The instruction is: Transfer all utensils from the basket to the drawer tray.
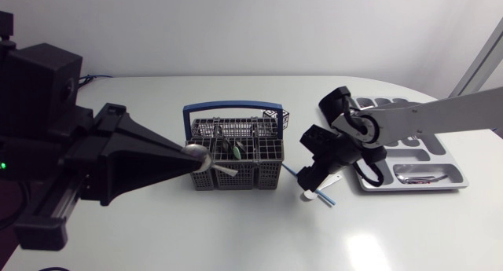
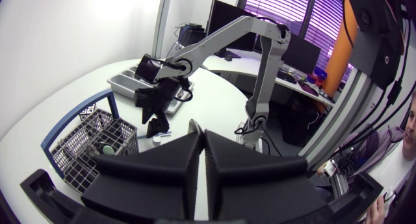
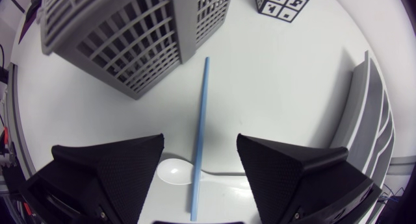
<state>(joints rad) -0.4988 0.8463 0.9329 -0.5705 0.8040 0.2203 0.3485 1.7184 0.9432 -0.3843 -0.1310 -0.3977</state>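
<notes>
Right wrist view shows my right claw [image 3: 199,143] spread over a blue straw [image 3: 202,113] and white spoon [image 3: 173,172], patterned tag [image 3: 281,3] nearby, left claw [image 2: 203,137] pressed together.

The gap between the grey lattice basket [image 1: 236,184] and the grey compartmented drawer tray [image 1: 409,186] is obstructed. A thin light-blue stick [image 3: 199,120] and a white plastic spoon [image 3: 172,172] lie crossed on the white table [image 1: 236,236], and the right gripper [image 3: 199,143] straddles them with fingers spread. The left gripper [image 1: 185,156] overhangs the basket's left side. Its right-hand compartments are accessible from above. A black-and-white marker block [image 3: 281,2] stands beside the basket.
</notes>
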